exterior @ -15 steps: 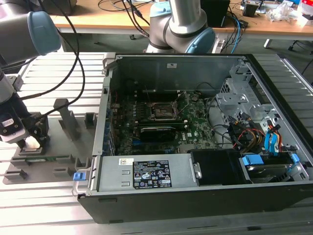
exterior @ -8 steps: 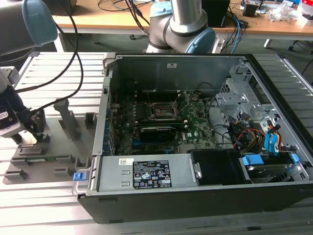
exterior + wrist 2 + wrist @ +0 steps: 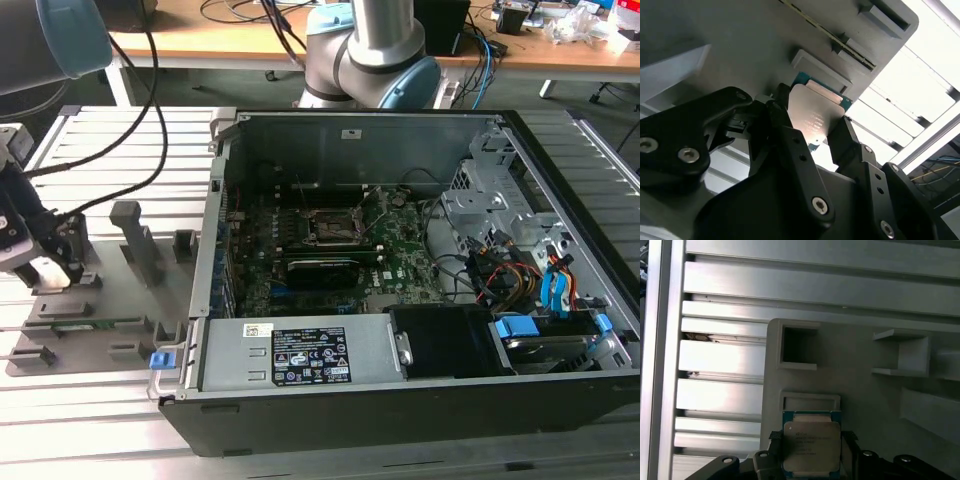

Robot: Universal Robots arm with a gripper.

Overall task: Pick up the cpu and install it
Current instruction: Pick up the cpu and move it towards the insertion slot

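The cpu is a flat square chip with a pale silver top and a thin green-blue edge. It sits between the two black fingers of my gripper, which press on its opposite sides just over a shallow recess of the grey fixture plate. In the second wrist view the cpu shows the same way, with my gripper shut on it. In the exterior view my gripper hangs low over the fixture plate at the exterior view's left, well away from the open black socket on the motherboard.
An open computer case takes up the middle and the exterior view's right, with a power supply, cables and drive bays inside. Upright grey blocks stand on the fixture plate. A long green memory stick lies in a slot there. Slatted aluminium table underneath.
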